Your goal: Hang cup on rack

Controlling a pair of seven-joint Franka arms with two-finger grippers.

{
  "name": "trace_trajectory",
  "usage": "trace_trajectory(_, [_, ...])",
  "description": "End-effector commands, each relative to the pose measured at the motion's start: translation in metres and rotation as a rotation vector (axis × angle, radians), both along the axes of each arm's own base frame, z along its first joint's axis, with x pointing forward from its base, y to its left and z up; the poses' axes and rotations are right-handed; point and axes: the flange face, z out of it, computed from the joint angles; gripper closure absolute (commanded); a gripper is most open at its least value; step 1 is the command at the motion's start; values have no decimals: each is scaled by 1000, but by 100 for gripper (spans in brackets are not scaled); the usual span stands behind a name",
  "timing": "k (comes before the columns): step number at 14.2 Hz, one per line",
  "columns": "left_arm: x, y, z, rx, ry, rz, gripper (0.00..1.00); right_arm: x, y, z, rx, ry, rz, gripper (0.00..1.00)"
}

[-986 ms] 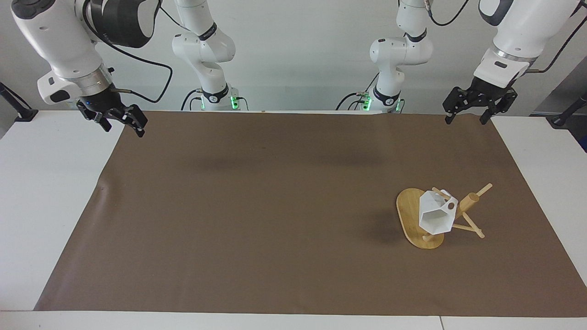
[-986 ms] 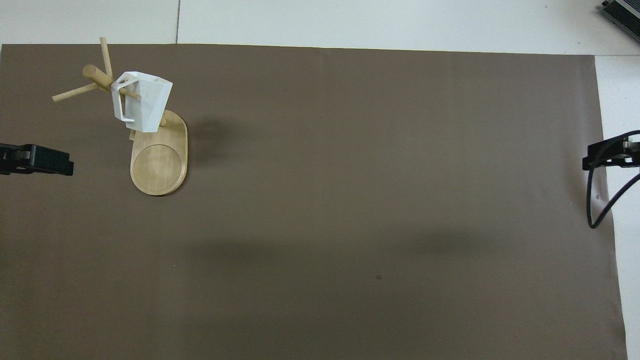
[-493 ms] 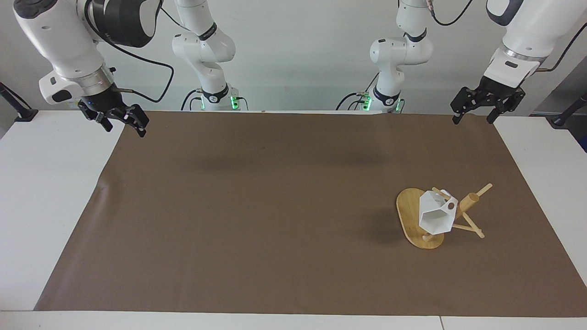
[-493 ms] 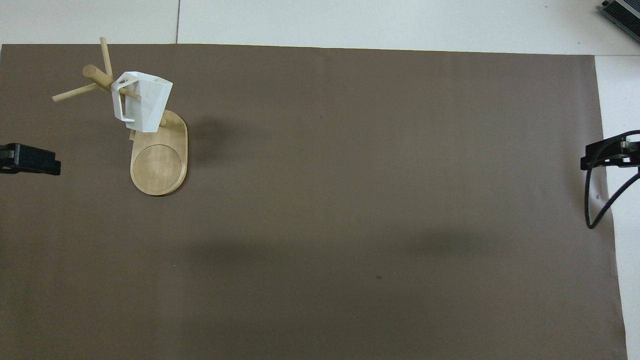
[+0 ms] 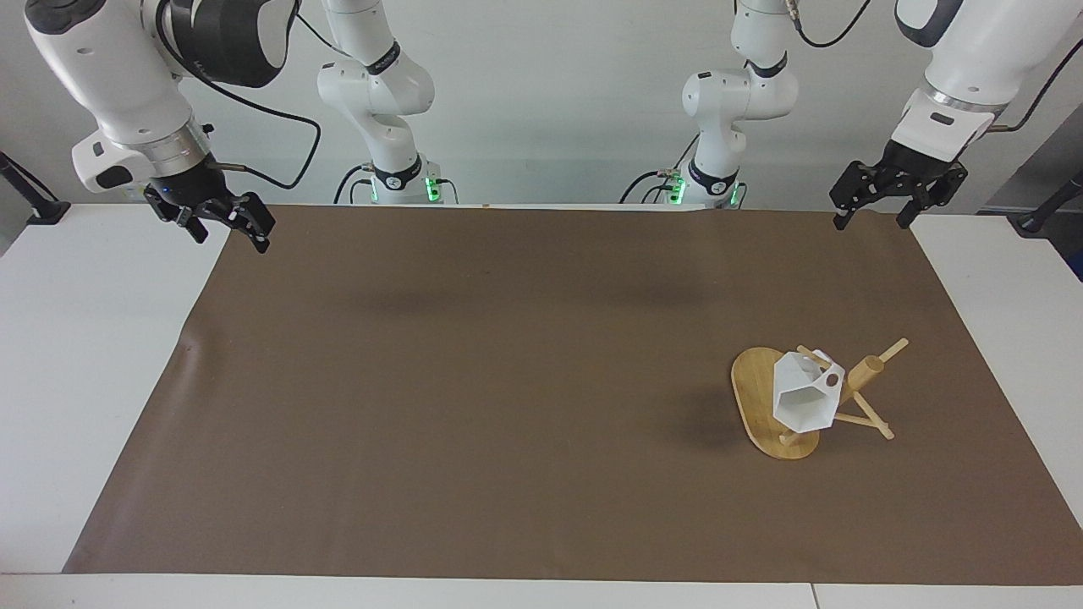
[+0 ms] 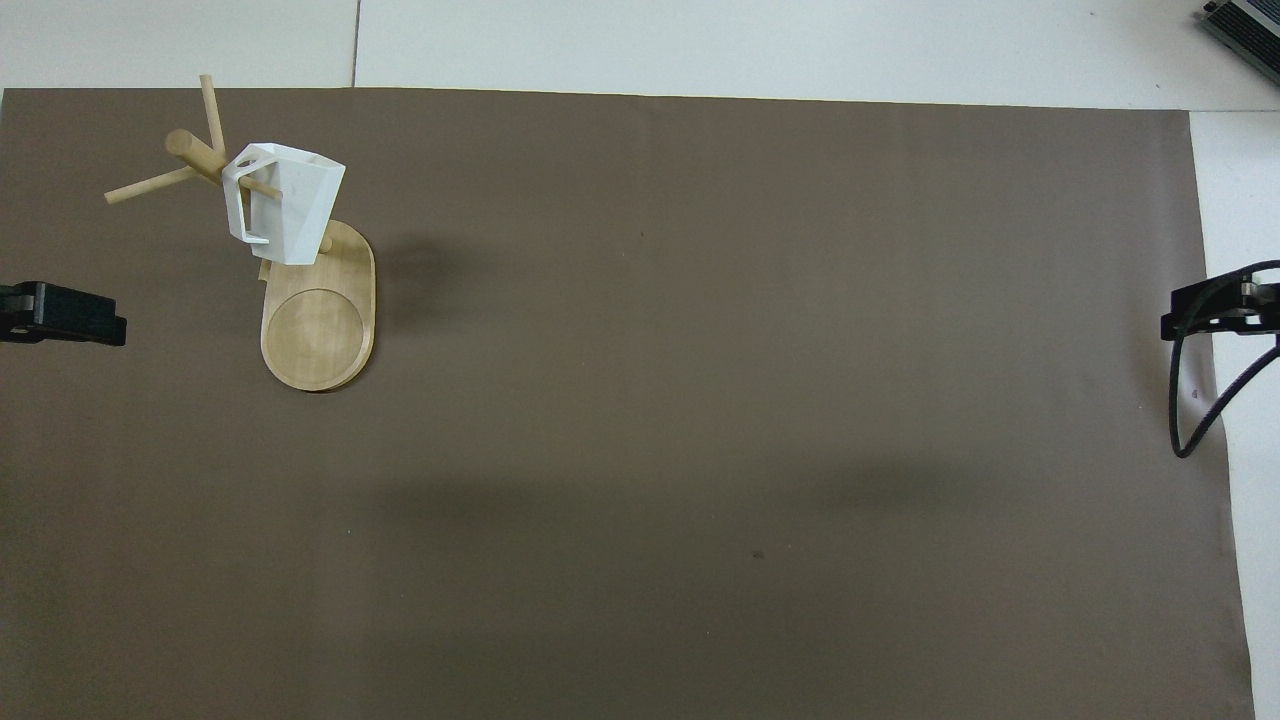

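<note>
The white faceted cup [image 5: 799,399] hangs by its handle on a peg of the bamboo rack [image 5: 865,372], tilted, with its open mouth showing in the facing view. The rack stands on its oval base [image 5: 751,391] toward the left arm's end of the table. In the overhead view the cup [image 6: 290,205] hangs over the base [image 6: 318,325]. My left gripper [image 5: 871,222] is open and empty, raised over the mat's corner by the robots and well apart from the rack. My right gripper [image 5: 230,240] is open and empty over the other corner by the robots.
A brown mat [image 5: 508,381] covers most of the white table [image 5: 85,338]. In the overhead view only the tips of the left gripper [image 6: 70,315] and the right gripper [image 6: 1212,310] show at the mat's ends, with a black cable [image 6: 1200,420] hanging by the right one.
The left gripper has drawn back a little toward its end of the table. The right gripper has not moved. Cup and rack have not moved.
</note>
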Motion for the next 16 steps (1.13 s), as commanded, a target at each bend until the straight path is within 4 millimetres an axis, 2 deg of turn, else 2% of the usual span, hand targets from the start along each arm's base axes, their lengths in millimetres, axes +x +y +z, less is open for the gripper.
trace_trajectory(1, [4, -8, 2, 1, -6, -10, 0, -4, 1, 3, 23, -10, 3, 0])
trace_trajectory(4, [-1, -14, -2, 3, -2, -20, 0, -5, 1, 3, 23, -11, 3, 0])
trace_trajectory(9, [-6, -13, 10, 2, -17, -18, 0, -5, 1, 3, 23, -10, 3, 0])
trace_trajectory(16, [-7, -13, 10, 3, -22, -21, 0, -5, 1, 3, 23, -11, 3, 0])
